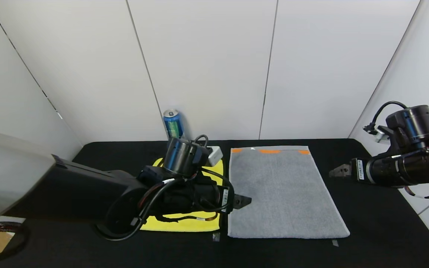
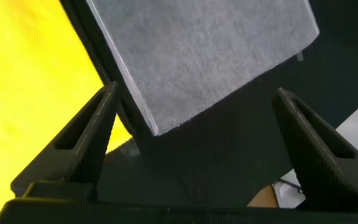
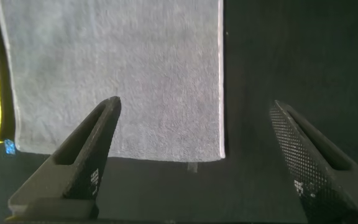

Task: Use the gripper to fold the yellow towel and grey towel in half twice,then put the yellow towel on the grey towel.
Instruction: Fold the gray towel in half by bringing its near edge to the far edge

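Both my claws gape empty: left claw (image 1: pixel 245 201) at the grey towel (image 1: pixel 285 193)'s near-left edge, right claw (image 1: pixel 339 171) beside its near-right; I'd pinch corners squarely.

Both arms: black housings with glossy cylindrical wrist joints, looped black cables, small white labels. Left end effector (image 1: pixel 242 201) and right end effector (image 1: pixel 339 171): two dark wedge-shaped fingers each, slotted, the right's dotted
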Controlling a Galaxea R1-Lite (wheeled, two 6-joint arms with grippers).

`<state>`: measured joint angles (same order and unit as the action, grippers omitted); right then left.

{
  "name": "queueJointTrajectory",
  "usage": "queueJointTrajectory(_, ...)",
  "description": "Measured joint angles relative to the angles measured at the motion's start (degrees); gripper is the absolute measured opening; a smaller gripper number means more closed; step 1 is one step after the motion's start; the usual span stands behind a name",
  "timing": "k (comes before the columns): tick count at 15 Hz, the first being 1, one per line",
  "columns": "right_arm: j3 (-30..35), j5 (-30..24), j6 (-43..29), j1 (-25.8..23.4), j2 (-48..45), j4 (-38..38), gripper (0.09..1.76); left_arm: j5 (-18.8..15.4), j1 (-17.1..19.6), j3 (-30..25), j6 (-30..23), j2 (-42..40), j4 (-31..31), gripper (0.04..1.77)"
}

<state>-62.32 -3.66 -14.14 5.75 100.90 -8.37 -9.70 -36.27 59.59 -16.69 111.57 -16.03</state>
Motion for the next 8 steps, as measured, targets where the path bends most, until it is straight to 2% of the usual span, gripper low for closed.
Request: queueJointTrajectory(8, 0.46, 0.33, 0.09, -0.11, 6.35, 0.15, 1.71, -1.43, -0.17, 0.17, 0.22, 5.49, -0.20, 1.72)
